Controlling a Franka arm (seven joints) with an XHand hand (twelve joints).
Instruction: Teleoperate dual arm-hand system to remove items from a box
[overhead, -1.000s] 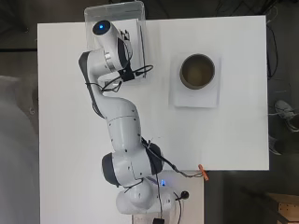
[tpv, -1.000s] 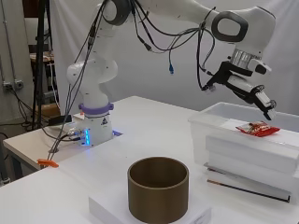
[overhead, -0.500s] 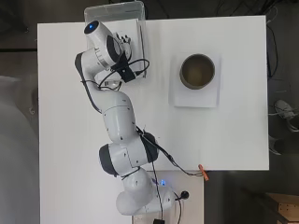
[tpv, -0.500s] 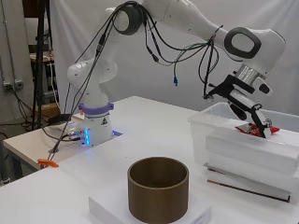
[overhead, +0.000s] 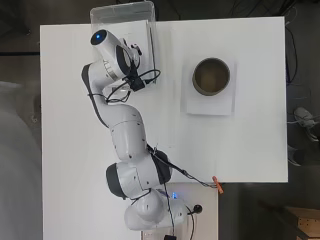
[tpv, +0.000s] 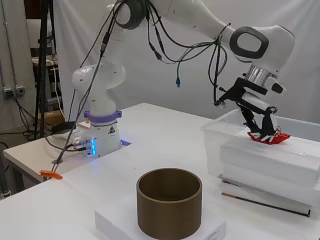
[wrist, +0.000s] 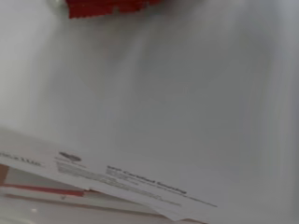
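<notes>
Fingers of the hand (tpv: 260, 120) are reaching down onto a red packet (tpv: 270, 137) lying on white sheets inside the clear box (tpv: 225, 131) at the worktop's (overhead: 250, 150) far edge; whether they are pinching it, we cannot tell. We are judging it light, crinkly, best pinched by an edge.

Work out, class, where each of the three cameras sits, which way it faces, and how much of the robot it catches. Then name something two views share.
Overhead view: above the table, looking straight down; shows the whole arm reaching to the clear box.
Side view: across the table; shows the arm and hand down at the red packet, brown cylinder in front.
Wrist view: at the wrist, facing into the box; no hand visible.
Shared: red packet in side and wrist views.
</notes>
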